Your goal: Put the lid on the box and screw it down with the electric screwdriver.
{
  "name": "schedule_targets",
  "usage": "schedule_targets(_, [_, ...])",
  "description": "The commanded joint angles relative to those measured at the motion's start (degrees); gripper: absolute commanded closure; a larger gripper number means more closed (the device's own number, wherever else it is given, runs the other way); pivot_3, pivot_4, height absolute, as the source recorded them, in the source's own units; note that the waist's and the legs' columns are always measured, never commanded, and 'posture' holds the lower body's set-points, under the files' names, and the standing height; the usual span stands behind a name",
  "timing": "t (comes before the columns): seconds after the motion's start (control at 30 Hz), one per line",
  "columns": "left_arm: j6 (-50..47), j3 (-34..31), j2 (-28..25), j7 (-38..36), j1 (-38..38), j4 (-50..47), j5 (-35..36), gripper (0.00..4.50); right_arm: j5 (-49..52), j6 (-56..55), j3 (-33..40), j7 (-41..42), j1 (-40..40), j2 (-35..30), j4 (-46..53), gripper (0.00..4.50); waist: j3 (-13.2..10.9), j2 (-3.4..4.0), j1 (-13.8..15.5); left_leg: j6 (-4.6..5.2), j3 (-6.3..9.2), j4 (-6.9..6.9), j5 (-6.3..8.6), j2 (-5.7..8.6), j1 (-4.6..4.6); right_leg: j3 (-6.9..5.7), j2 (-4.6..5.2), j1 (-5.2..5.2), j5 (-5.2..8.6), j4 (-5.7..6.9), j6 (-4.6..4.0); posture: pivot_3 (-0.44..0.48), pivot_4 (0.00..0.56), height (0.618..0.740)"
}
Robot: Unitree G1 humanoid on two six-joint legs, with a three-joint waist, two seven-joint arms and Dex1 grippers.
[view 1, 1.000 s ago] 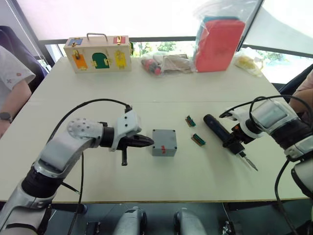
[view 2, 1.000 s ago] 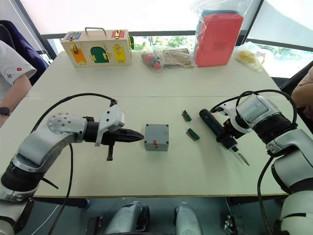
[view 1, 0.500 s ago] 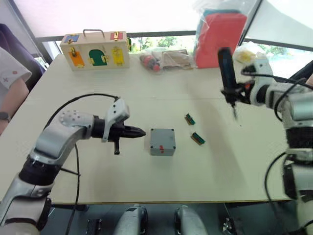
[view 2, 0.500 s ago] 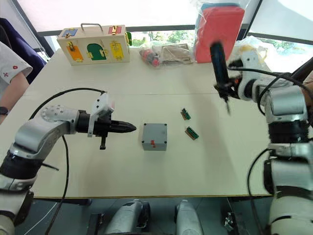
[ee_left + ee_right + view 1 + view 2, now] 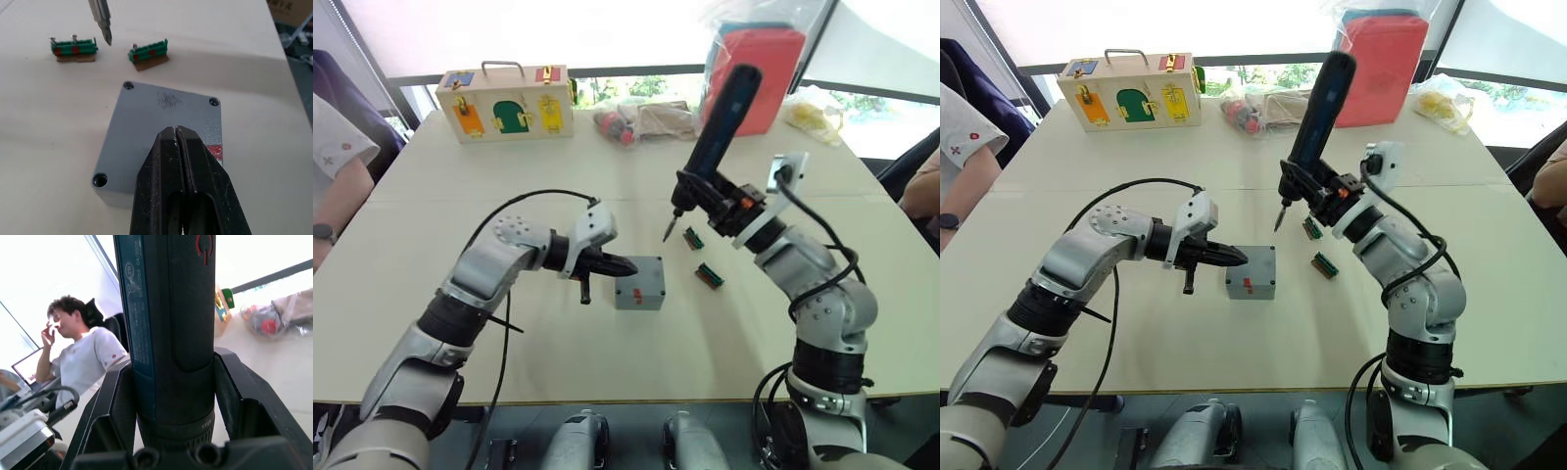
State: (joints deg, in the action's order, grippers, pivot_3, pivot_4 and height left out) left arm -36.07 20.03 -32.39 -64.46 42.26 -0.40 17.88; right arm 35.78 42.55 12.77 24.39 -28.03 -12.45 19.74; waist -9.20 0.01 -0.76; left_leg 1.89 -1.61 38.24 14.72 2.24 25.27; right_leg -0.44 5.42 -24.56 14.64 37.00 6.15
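- Grey lid (image 5: 161,125) sits on the box (image 5: 640,297), mid-table (image 5: 607,372).
- Left claw (image 5: 176,134), clenched with nothing in it, hovers above the lid's edge.
- Right claw (image 5: 717,201) grips the electric screwdriver (image 5: 713,137), held tilted above the table, bit poised beyond the box.

The shallow square grey plastic lid (image 5: 161,127) sits closed on the small grey plastic box (image 5: 640,285), mid-counter, with open corner screw holes. The long black cylindrical electric screwdriver (image 5: 714,132) hangs tilted above, its thin bit just right of the box's far right corner.
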Motion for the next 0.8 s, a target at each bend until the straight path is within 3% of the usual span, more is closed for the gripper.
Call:
schedule_targets(0.03, [2.42, 1.44, 0.48, 0.74, -0.93, 0.28, -2.74, 4.50, -0.32, -3.57, -1.65, 0.30, -0.17, -0.76, 4.29, 2.68, 0.00, 0.00, -0.01, 0.00, 0.00, 0.00, 0.00, -0.01, 0.00, 0.00, -0.01, 0.00, 0.00, 0.00, 0.00, 0.000, 0.150, 0.740])
schedule_targets(0.8, [2.47, 1.40, 1.29, 0.83, -2.74, -0.32, -4.19, 4.50, -7.68, -12.81, -8.39, 1.05, 5.86, -2.55, -0.16, 2.68, 0.02, -0.03, 0.18, 0.04, 0.01, 0.00, 0.02, -0.02, -0.19, 0.01, -0.02, 0.17, 0.01, 0.02, 0.00, 0.000, 0.150, 0.740])
